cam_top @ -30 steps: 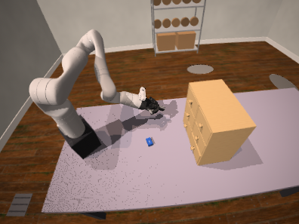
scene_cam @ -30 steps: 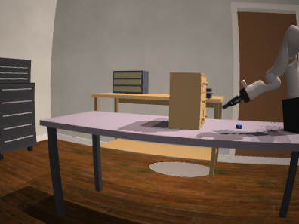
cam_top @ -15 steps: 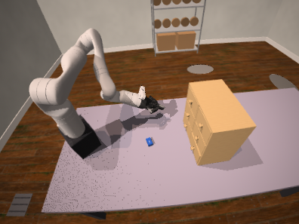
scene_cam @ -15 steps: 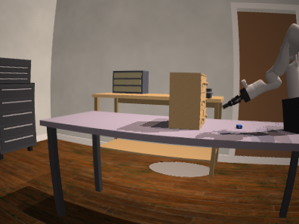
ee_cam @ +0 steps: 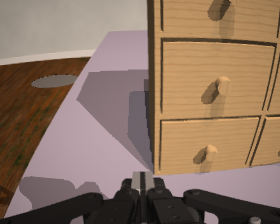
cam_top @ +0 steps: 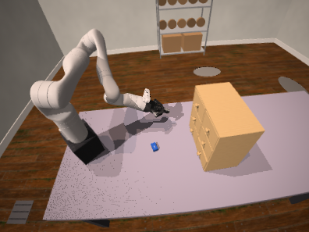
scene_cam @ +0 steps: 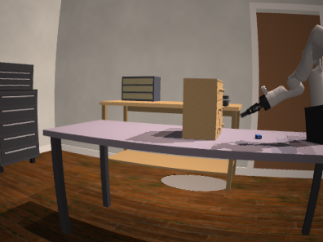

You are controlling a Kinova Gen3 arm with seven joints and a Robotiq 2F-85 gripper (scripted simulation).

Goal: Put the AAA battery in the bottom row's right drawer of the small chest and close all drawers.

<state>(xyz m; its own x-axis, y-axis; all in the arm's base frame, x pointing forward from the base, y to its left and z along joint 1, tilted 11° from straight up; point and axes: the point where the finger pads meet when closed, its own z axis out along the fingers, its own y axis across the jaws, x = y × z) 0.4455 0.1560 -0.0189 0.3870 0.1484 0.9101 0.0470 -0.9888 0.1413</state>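
The AAA battery (cam_top: 155, 147) is a small blue piece lying on the table, in front of the chest; it also shows in the exterior view (scene_cam: 258, 136). The small wooden chest (cam_top: 222, 124) stands on the right half of the table, with two columns of drawers, all pushed in. The right drawer of the bottom row (cam_top: 200, 155) is shut. My gripper (cam_top: 165, 111) is shut and empty. It hovers above the table, level with the chest's front and some way from it, beyond the battery. In the wrist view my fingers (ee_cam: 143, 181) point just left of the chest.
My base (cam_top: 87, 145) stands at the table's left end. Off the table there are a shelf rack (cam_top: 183, 19) at the back wall, a second table with a grey cabinet (scene_cam: 140, 88), and a dark tool chest (scene_cam: 16, 113).
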